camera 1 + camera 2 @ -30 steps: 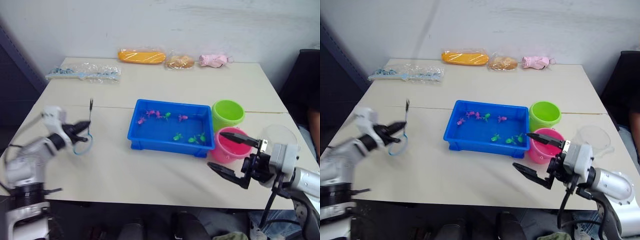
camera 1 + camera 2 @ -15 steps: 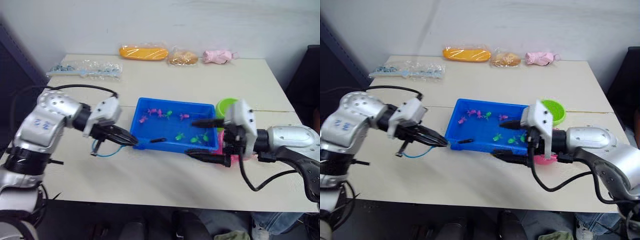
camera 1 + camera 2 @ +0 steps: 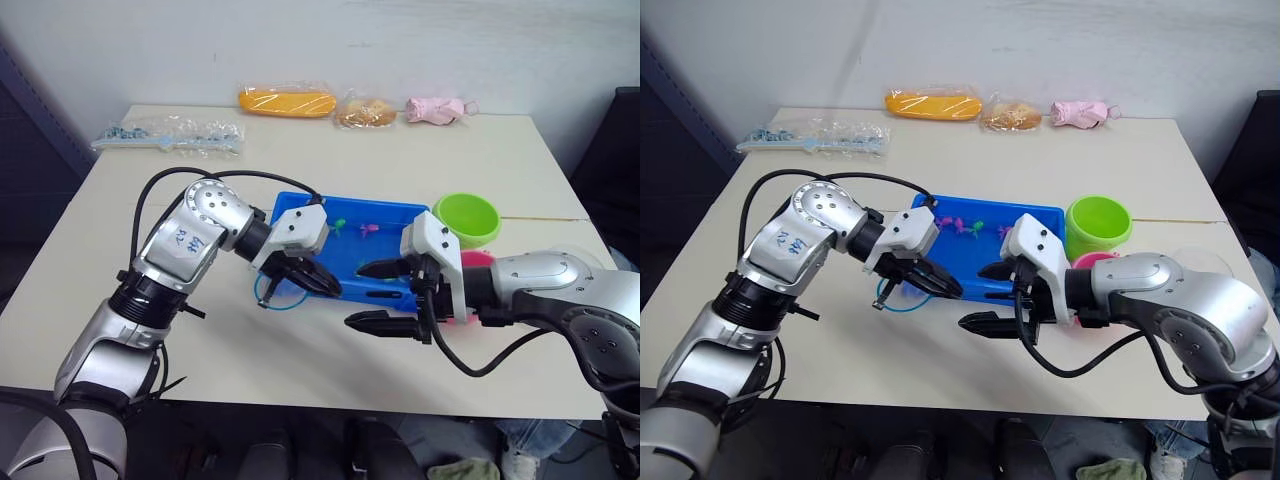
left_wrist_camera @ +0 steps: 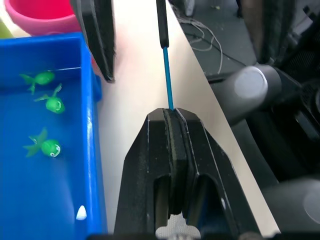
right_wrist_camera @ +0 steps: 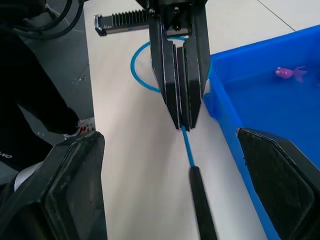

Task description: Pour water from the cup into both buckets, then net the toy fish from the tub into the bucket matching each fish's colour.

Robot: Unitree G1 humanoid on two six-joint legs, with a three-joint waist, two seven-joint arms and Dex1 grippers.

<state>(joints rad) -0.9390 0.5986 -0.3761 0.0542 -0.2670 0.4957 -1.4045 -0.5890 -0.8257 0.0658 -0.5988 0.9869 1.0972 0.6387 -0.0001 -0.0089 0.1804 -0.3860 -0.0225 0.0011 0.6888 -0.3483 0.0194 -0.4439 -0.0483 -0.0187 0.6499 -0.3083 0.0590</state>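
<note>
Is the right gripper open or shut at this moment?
Open. The right gripper has its two black fingers spread wide, one above the other, beside the blue tub, with the net's handle pointing into the gap.

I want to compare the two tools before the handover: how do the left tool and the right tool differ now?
The left tool is shut on the net; the right tool is open and holds nothing. The left tool is beside the tub's front left edge, the right one nearer the pink bucket. Both face each other.
</note>
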